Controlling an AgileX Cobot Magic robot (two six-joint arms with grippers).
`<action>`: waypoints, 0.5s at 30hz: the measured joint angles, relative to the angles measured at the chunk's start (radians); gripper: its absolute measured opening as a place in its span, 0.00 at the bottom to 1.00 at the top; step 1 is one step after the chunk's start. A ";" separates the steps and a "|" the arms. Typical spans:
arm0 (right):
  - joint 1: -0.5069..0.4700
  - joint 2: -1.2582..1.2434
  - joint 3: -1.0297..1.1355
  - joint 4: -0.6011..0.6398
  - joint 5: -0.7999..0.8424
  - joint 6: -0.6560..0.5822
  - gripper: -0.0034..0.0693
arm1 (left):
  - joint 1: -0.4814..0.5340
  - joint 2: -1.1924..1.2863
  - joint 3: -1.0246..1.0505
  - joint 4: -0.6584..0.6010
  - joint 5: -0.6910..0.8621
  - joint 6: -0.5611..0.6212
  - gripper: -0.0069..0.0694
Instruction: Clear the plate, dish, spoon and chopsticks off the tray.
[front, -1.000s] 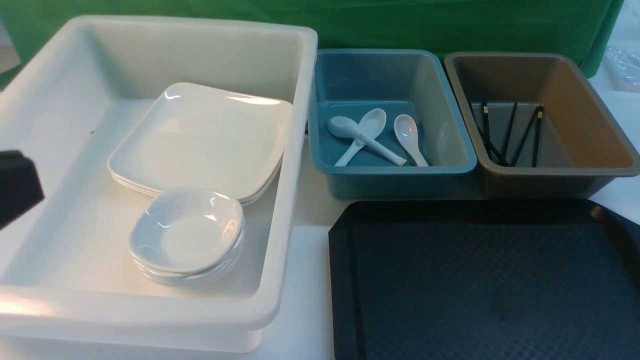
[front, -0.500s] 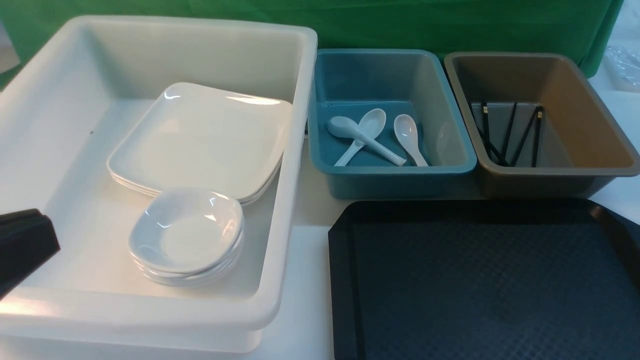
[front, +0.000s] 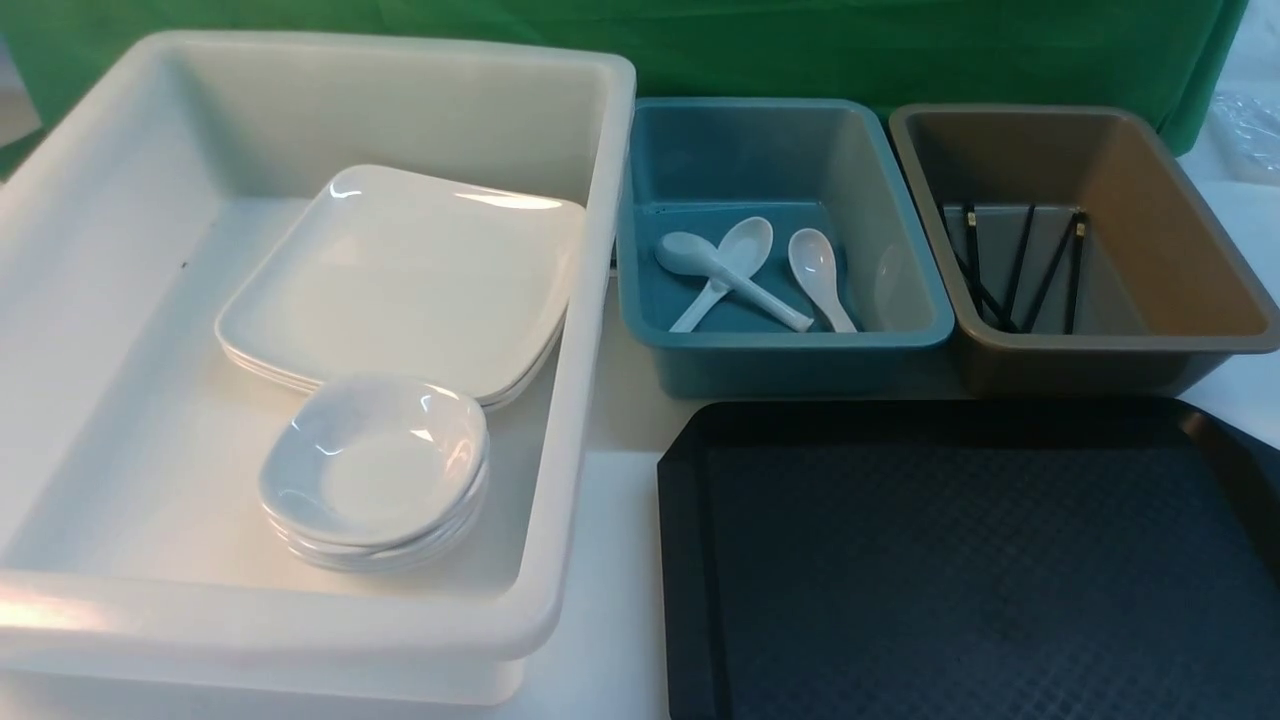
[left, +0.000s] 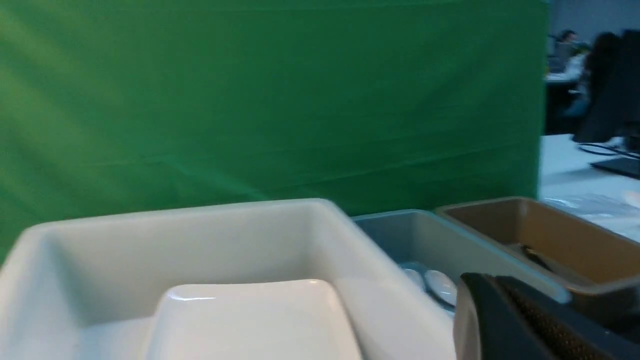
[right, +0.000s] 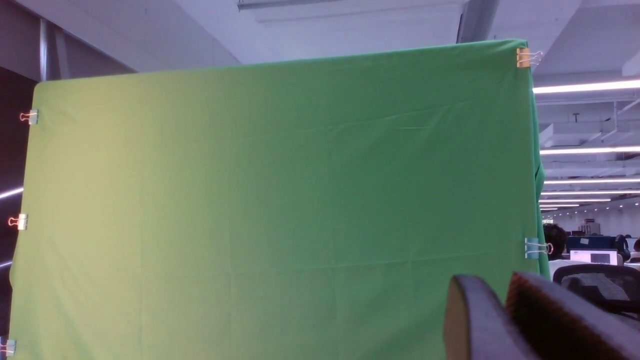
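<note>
Your left gripper (left: 530, 325) and right gripper (right: 505, 320) show two fingers each; jaw gap unreadable, nothing seen held. Tray (front: 690, 520) bare. Plate (front: 400, 275) in white tub (front: 560, 440), spoon (front: 818, 262) in blue tub (front: 790, 345), chopsticks (front: 1020, 265) in brown tub (front: 1110, 345).

Both fingers of each end effector (left: 520, 325) show, raised.
</note>
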 joint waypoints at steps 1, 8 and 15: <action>0.000 0.000 0.000 0.000 0.000 0.000 0.25 | 0.018 -0.011 0.020 0.000 -0.006 0.000 0.09; 0.000 0.000 0.000 0.000 0.000 0.000 0.27 | 0.252 -0.157 0.297 0.004 -0.062 -0.016 0.09; 0.000 0.000 0.000 0.000 0.000 0.000 0.30 | 0.305 -0.183 0.378 0.021 -0.004 -0.016 0.09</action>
